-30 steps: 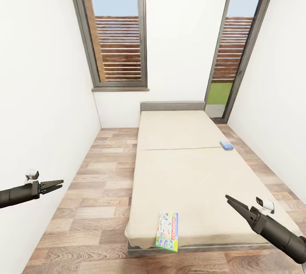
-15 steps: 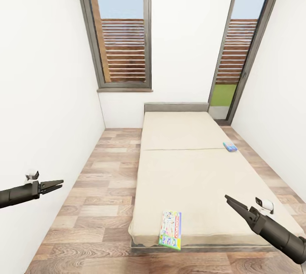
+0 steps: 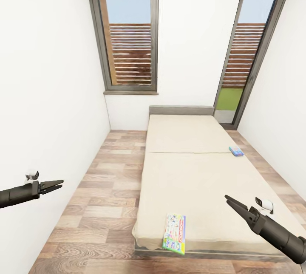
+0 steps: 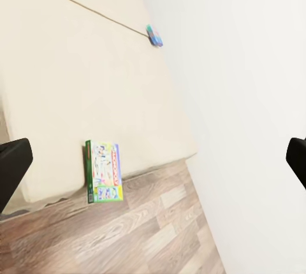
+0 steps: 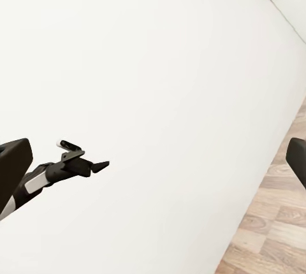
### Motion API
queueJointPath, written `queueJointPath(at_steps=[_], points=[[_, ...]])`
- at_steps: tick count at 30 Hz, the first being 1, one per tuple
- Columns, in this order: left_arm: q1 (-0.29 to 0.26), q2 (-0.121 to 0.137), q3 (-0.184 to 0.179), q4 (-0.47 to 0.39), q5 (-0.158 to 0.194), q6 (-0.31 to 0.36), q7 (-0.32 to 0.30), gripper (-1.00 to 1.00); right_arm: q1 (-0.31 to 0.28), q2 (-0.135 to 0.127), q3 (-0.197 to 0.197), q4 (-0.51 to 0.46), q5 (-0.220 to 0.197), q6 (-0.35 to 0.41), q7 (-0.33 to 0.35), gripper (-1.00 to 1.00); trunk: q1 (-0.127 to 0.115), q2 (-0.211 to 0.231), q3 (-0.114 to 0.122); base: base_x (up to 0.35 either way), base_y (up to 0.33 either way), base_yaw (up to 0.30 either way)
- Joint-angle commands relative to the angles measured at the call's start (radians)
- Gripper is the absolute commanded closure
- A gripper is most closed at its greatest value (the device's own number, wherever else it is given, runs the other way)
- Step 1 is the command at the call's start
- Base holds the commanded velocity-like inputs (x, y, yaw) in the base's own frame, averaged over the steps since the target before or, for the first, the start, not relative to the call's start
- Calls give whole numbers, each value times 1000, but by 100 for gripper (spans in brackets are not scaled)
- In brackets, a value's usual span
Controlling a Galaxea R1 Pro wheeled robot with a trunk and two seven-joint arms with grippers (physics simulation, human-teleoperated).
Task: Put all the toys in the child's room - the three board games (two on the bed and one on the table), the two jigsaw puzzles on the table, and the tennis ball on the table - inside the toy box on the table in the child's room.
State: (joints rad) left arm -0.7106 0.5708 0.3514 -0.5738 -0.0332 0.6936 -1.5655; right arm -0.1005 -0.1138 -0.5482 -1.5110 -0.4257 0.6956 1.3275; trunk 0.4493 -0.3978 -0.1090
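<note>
From the head camera, the bed [image 3: 199,180] with its plain beige cover runs away toward two tall dark-framed windows [image 3: 129,32], with wood-plank floor [image 3: 102,197] on both sides. The Monopoly box [image 3: 174,233] lies at the bed's near edge, its green-edged end hanging slightly over the foot. The small blue game box [image 3: 236,151] sits far up the bed, at the edge on the robot's right. The left hand [image 3: 57,185] hovers over the floor by the left wall, fingers spread apart and holding nothing. The right hand [image 3: 231,202] hangs over the bed's near right corner, its fingers likewise spread apart and empty.

In the left wrist camera, the Monopoly box [image 4: 103,171] rests at the bed's [image 4: 83,83] end beside bare floor [image 4: 127,236], and the blue box [image 4: 154,35] lies far off at the mattress edge next to the white wall [image 4: 242,95]. Dark fingertips [image 4: 13,169] stand wide apart at the frame's sides.

The right wrist camera faces the white wall [image 5: 159,64] and a strip of floor [image 5: 274,223]; the left hand [image 5: 95,166] shows across the room, and whether the right hand's own fingers [image 5: 13,172] grip anything cannot be told here.
</note>
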Motion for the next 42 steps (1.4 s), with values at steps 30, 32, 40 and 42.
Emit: queueJointPath(at_steps=[30,32,40,42], points=[[-1,0,1,0,-4,11,-5,-100,-2,-1,5,31,-7,22,-110,-100,1,-2,2,0,0,11],[-1,0,1,0,-4,11,-5,-100,-2,-1,5,42,-8,26,-131,-100,1,-2,2,0,0,0],[-1,-3,1,0,-4,11,-5,-100,-12,3,16,172,-21,70,-244,-100,1,-2,2,0,0,0],[-1,-4,1,0,-4,11,-5,-100,-15,3,18,201,-25,76,-255,-100,1,-2,2,0,0,0]])
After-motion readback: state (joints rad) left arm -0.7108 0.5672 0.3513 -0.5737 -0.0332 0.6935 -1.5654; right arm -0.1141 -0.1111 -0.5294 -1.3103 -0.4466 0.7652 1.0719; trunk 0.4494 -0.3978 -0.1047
